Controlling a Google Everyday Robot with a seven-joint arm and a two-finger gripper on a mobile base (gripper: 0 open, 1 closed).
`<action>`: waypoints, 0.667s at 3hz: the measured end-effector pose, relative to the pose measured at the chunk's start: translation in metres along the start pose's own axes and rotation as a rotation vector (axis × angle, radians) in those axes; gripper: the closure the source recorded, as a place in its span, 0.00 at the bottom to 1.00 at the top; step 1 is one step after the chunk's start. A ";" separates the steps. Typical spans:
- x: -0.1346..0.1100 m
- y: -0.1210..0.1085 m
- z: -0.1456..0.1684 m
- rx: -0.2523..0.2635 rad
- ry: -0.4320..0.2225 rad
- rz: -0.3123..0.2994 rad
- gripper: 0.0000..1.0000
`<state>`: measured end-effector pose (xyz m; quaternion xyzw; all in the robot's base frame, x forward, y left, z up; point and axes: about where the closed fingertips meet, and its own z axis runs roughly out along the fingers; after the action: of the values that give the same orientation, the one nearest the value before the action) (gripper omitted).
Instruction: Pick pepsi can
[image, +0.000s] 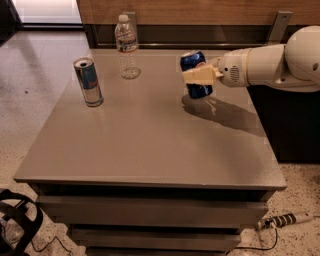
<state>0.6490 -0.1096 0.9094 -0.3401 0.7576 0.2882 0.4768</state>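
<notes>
The pepsi can (196, 73) is dark blue with a round logo and a silver top. It hangs tilted a little above the grey table (150, 135), at the right rear, with its shadow on the surface below. My gripper (200, 75) reaches in from the right on a white arm (270, 62). It is shut on the can, and a cream finger (199, 76) lies across the can's front.
A taller slim blue-and-silver can (88, 81) stands at the table's left rear. A clear water bottle (127, 46) stands behind it near the back edge. A wood-panelled wall runs behind the table. A power strip (282, 220) and cables lie on the floor.
</notes>
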 end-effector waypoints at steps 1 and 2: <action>0.002 0.000 0.013 -0.022 -0.040 -0.025 1.00; 0.006 0.002 0.021 -0.037 -0.071 -0.039 1.00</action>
<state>0.6566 -0.0933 0.8961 -0.3532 0.7280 0.3044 0.5026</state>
